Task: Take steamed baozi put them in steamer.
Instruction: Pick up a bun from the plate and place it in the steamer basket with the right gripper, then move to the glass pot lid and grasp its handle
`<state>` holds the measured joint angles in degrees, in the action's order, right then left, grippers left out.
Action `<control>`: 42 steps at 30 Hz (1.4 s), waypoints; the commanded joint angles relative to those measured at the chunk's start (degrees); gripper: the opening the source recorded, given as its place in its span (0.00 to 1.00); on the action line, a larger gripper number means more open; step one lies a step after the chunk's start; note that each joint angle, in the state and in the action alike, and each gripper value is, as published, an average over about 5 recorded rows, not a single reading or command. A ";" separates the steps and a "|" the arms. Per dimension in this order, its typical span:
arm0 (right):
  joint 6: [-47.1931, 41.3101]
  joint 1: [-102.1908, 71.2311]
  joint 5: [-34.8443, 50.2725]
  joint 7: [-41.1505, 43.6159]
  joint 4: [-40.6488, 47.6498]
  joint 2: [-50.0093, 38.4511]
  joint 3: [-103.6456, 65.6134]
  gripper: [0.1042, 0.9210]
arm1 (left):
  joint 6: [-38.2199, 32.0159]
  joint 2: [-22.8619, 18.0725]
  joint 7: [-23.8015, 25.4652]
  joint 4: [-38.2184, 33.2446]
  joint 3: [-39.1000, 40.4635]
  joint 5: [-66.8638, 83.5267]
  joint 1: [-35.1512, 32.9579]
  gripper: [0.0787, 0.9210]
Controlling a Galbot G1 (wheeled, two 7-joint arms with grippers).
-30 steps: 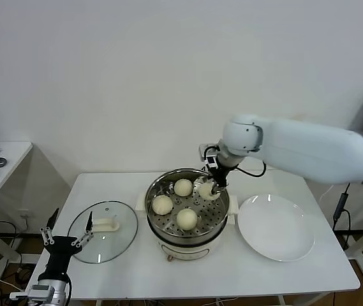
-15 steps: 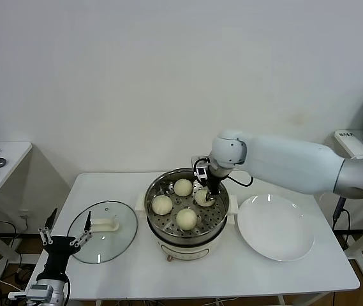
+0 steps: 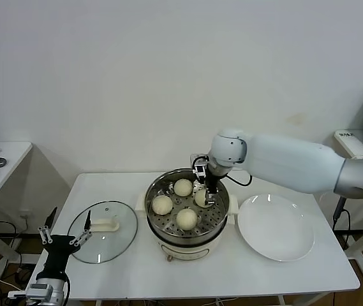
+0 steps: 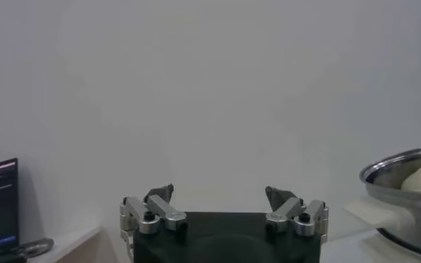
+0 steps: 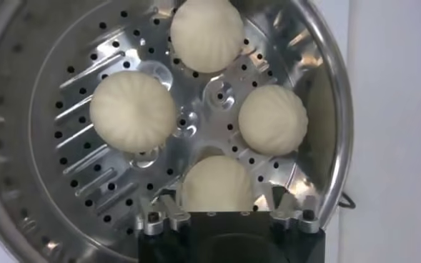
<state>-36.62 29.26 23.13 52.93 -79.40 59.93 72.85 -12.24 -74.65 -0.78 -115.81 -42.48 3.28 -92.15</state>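
White table (image 3: 136,268) before us: our left gripper (image 3: 63,241) hangs low off its front edge, fingers spread. Four steamed baozi (image 3: 186,218) sit in the steamer (image 3: 162,237); our right gripper (image 3: 205,193), arm bent downward, straddles one, jaws apart.

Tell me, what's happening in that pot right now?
Right pincer open, low inside steamer, straddling fourth baozi on tray. All four buns in. Left pincer open, idle near glass lid. Nothing in the way.

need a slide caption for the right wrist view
Right pincer sets the fourth bun on the steamer tray beside three others.
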 commanded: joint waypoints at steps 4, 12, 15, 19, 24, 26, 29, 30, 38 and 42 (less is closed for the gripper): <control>-0.30 0.70 5.35 -9.12 -14.18 -11.95 -6.69 0.88 | 0.00 0.01 0.07 0.05 0.47 0.21 0.13 0.88; 7.70 -28.34 11.03 -35.77 -24.93 -27.54 -31.25 0.88 | -0.08 0.17 0.12 -0.32 0.40 0.15 -0.45 0.88; 15.05 -50.18 7.61 -41.50 -26.06 -30.71 -50.09 0.88 | -0.09 -0.02 0.15 -0.51 0.53 -0.07 -0.72 0.88; 25.82 -78.36 -2.72 -43.99 -26.32 -27.94 -76.06 0.88 | -0.20 -0.10 0.21 -0.73 0.68 -0.18 -1.17 0.88; 39.89 -99.35 -15.30 -43.25 -25.56 -14.39 -97.34 0.88 | -0.47 -0.28 0.11 -0.60 1.33 -0.10 -1.52 0.88; 45.21 -104.03 -19.86 -42.73 -24.65 -8.29 -102.72 0.88 | -0.68 -0.49 -0.02 -0.33 1.86 -0.22 -1.55 0.88; 52.98 -108.29 -25.01 -42.06 -22.49 0.05 -108.53 0.88 | -1.28 -0.67 -0.26 0.19 2.95 -0.75 -1.57 0.88; 55.69 -109.30 -25.88 -41.92 -22.02 2.92 -110.41 0.88 | -1.51 -0.72 -0.40 0.38 3.30 -0.91 -1.56 0.88; 67.29 -116.50 -23.61 -41.70 -23.60 20.34 -121.69 0.88 | -0.67 0.77 -4.07 2.99 5.22 -5.63 -1.66 0.88; 67.23 -119.75 -19.48 -42.01 -24.32 24.79 -125.51 0.88 | 2.93 4.10 -8.43 5.80 5.71 -15.73 -1.07 0.88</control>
<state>15.96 -72.44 4.72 13.08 -102.42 65.61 -31.87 -12.93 -74.20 -3.63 -113.60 -38.01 -0.28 -93.66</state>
